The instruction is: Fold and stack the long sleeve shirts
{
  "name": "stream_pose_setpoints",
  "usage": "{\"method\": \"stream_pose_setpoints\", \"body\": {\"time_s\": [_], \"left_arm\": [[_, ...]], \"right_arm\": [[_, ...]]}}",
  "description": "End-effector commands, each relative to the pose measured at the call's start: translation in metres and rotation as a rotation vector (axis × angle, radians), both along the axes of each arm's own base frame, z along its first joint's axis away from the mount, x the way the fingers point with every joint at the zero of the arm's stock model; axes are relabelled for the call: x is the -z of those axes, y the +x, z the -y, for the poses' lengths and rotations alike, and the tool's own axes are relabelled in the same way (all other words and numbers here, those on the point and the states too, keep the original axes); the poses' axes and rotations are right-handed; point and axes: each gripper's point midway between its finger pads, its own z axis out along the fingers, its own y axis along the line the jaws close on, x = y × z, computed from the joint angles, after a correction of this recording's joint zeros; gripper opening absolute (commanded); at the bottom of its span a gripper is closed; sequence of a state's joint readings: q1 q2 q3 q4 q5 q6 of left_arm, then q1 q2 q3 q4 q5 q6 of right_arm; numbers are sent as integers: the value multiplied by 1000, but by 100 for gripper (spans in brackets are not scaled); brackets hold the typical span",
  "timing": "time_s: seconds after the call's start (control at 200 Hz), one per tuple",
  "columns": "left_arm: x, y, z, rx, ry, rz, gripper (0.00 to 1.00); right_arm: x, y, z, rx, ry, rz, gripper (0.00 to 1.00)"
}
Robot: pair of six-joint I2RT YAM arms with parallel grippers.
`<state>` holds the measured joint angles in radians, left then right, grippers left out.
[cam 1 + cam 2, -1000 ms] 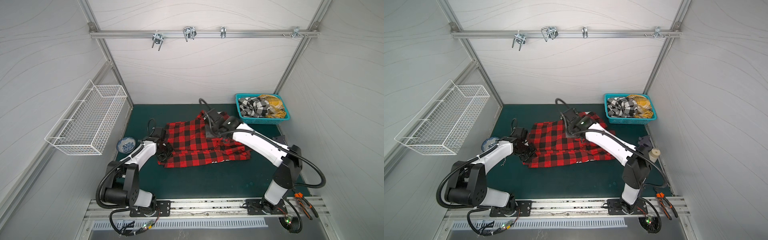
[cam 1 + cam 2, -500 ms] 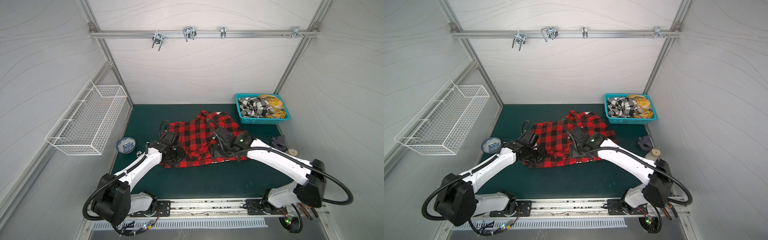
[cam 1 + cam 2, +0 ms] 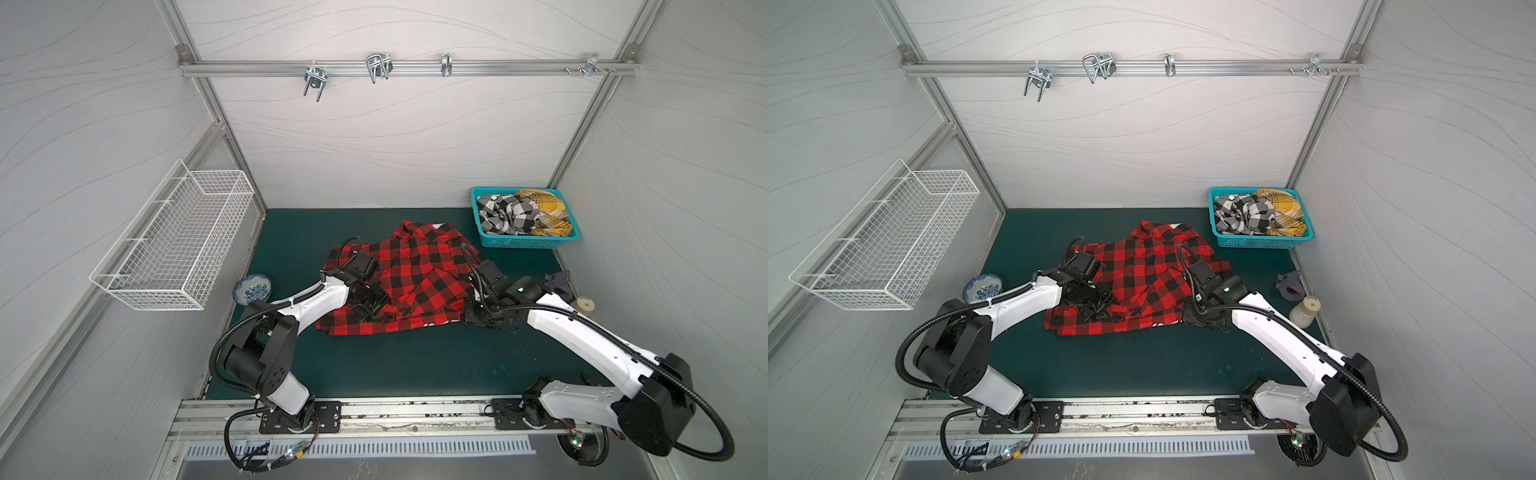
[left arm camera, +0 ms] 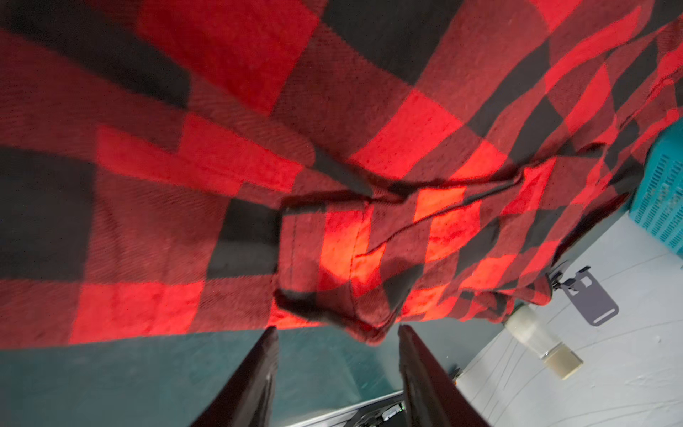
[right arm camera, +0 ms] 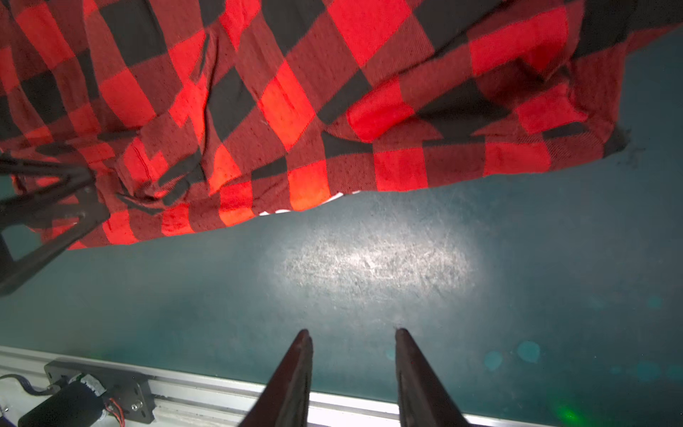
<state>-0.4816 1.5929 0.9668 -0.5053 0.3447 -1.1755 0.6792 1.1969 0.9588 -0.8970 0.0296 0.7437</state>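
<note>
Left wrist view shows the left gripper (image 4: 336, 331) with its two dark fingers standing apart and holding nothing. The stitched cuff (image 4: 332, 266) of the soft red-and-black buffalo check shirt (image 3: 415, 282) lies just at their tips. The right gripper (image 5: 353, 332) is also released, its fingers apart above the bare dark green mat (image 5: 369, 266), near the shirt's hem but not touching it. In both top views this shirt lies rumpled and partly folded in the middle of the mat. The black-and-white check shirt (image 3: 505, 214) and the mustard-yellow plaid shirt (image 3: 544, 208) sit crumpled in the teal plastic basket (image 3: 523, 242) at the far right corner.

You should watch for some risks, I think. If the left fingers close here, they may take the cuff together with the layer under it, and a pull would then open the fold. If the right fingers close where they are, they catch only mat. Then one side alone moves and the shirt turns crooked. The cloth is soft and wrinkled, so pressing over the wrinkles gives a lumpy base for the stack. Also the small pale bottle (image 3: 1306, 311) stands near the right arm, and a wide swing could knock it down.
</note>
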Motion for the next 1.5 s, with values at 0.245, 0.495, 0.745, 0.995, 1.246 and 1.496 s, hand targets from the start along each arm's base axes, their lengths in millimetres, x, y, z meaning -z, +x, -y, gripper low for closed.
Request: {"method": "stream_pose_setpoints", "body": {"time_s": [0.245,0.495,0.745,0.995,1.246,1.496], "left_arm": [[14,7,20,10,11,-38,29],[-10,16,30,93,31,13,0],[-112,19,-1,282,177,279,0],[-163,7,-70,255,278,468,0],[-150,-8,-82,234,198,464,0],[-146,-6,-90,165,174,458,0]], "right_arm": [[0,2,3,17,34,7,32],[5,1,12,36,36,5,31],[-8,25,11,123,308,-42,60],[-2,59,-2,241,508,-115,81],[35,75,4,391,510,-205,83],[65,71,26,482,451,-229,80]]}}
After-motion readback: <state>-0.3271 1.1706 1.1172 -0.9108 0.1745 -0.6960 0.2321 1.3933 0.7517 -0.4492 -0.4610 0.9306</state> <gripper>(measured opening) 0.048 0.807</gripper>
